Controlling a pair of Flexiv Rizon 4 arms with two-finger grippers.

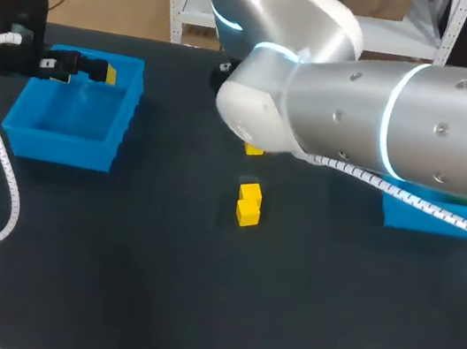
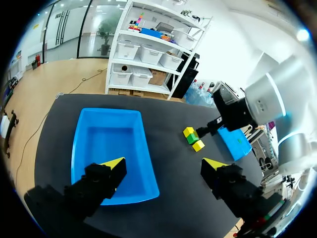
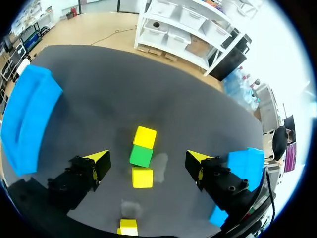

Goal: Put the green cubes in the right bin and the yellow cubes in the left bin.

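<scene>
The right gripper [image 3: 147, 158] hung open over a short row.
A green cube [image 3: 141, 155] sat between a far yellow cube [image 3: 145, 137] and a near yellow cube [image 3: 142, 177].

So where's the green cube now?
In the right wrist view, the green cube sits between two yellow cubes in a row, under the open right gripper.

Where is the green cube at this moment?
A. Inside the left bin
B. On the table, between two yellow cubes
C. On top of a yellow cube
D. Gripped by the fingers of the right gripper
B: in the right wrist view the green cube lies on the table, in a row between two yellow cubes, and no finger touches it.
</scene>
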